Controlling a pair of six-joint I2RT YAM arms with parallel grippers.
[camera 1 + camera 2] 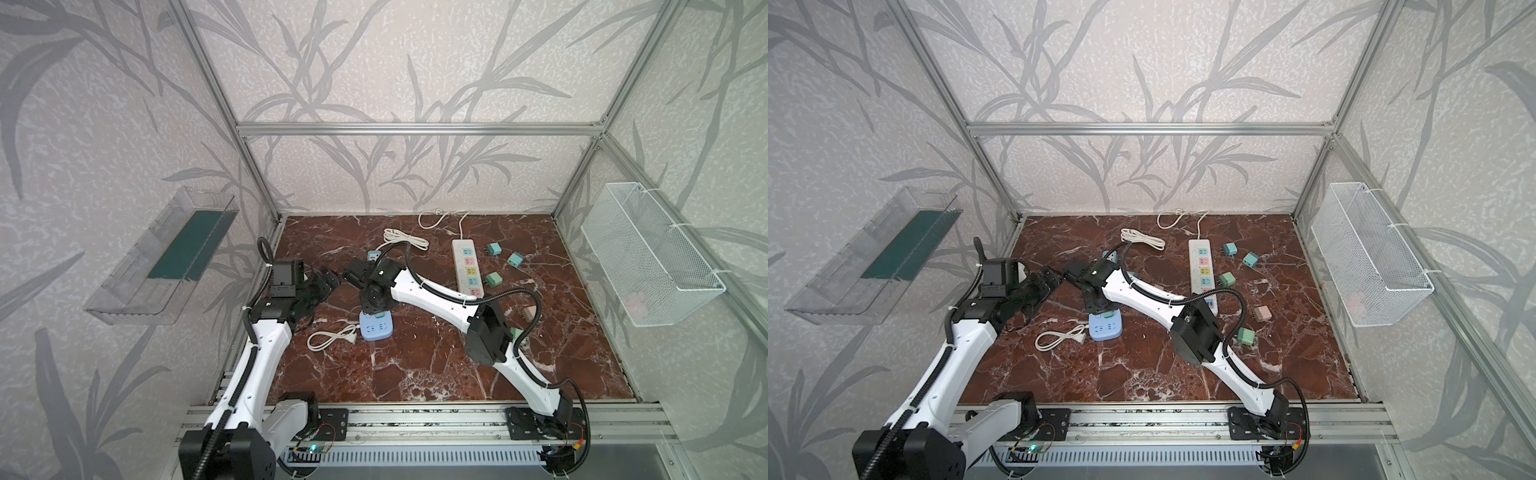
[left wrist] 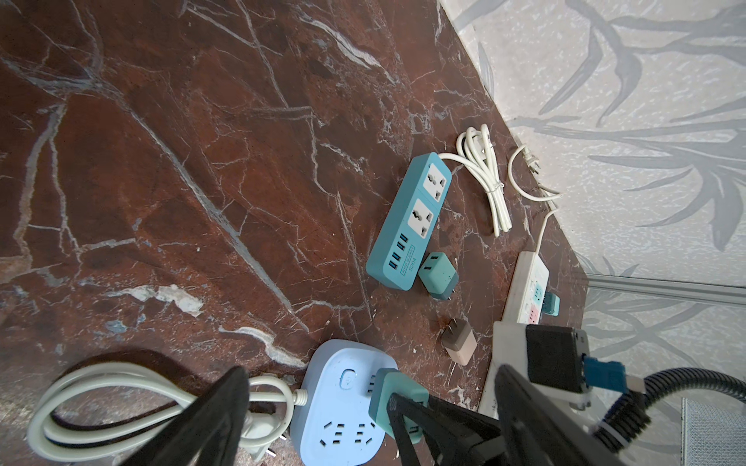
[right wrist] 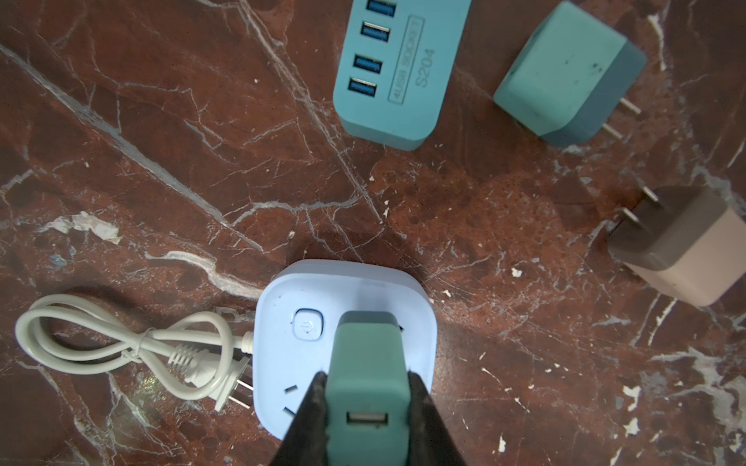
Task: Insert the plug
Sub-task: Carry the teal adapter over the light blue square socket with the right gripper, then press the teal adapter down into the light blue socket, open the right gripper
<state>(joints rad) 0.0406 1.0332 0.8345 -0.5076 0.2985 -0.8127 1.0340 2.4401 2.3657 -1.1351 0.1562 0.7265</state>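
The plug (image 3: 365, 355) is a teal USB charger, and my right gripper (image 3: 366, 379) is shut on its two sides. It is held tilted over the light blue square socket block (image 3: 278, 322), next to the block's power button. In the left wrist view the plug (image 2: 397, 389) has its prongs at the block's (image 2: 335, 411) slots; how deep they sit I cannot tell. Both top views show the block (image 1: 376, 328) (image 1: 1105, 330) under the right wrist. My left gripper (image 2: 369, 371) is open and empty, hanging left of the block (image 1: 328, 282).
The block's white cord (image 3: 121, 347) lies coiled beside it. Beyond it lie a teal USB power strip (image 3: 399, 68), a loose teal charger (image 3: 565, 76) and a pink charger (image 3: 682, 246). A long white strip (image 1: 467, 268) lies further right, and a wire basket (image 1: 648, 253) hangs on the right wall.
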